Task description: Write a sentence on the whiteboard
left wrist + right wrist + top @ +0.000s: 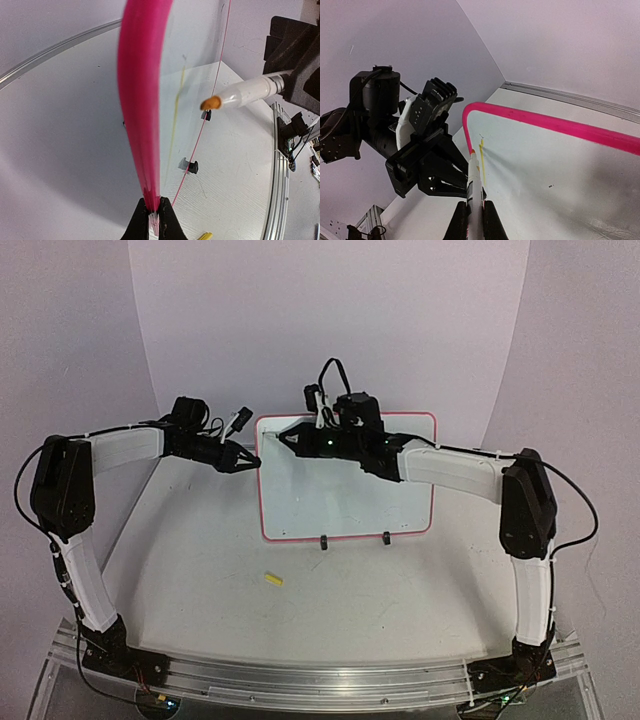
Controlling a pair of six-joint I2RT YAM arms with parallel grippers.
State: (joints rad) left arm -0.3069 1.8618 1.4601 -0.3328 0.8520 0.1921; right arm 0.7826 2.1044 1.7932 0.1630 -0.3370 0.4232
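Both clamped: left gripper (154, 216) on whiteboard (350, 502) edge, right gripper (475, 214) on marker (247, 91).

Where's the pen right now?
The marker is clamped in the right gripper, with its tip near the upper left corner of the whiteboard. It is close beside the left gripper, which pinches the board's left edge.

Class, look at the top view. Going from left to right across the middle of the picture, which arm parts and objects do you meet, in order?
left elbow → left gripper → whiteboard → right elbow
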